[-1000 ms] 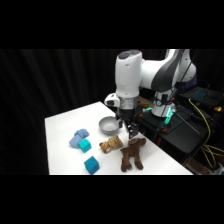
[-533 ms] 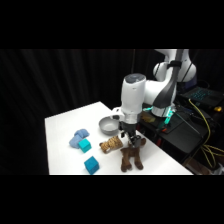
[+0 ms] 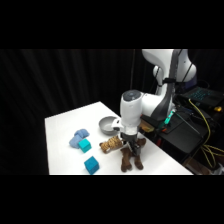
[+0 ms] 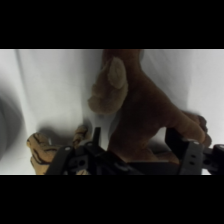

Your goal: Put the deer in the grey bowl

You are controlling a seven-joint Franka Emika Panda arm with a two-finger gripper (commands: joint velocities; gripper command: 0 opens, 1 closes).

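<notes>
No readable writing or labels are seen. The deer [image 4: 145,110], a dark brown plush w/ a tan inner ear and floppy limbs, is seen lying on the white bench [image 3: 65,130], directly under the gripper [image 3: 132,148]. In the wrist view the gripper's fingers [image 4: 184,147] are spread, one on each side of the deer's body, not closed on it. A small tan striped plush [image 3: 111,144] is seen just beside the gripper. The grey bowl [image 3: 108,124] is set near, behind the gripper. Blue blocks [image 3: 84,145] are placed farther off. Black backdrop behind.
</notes>
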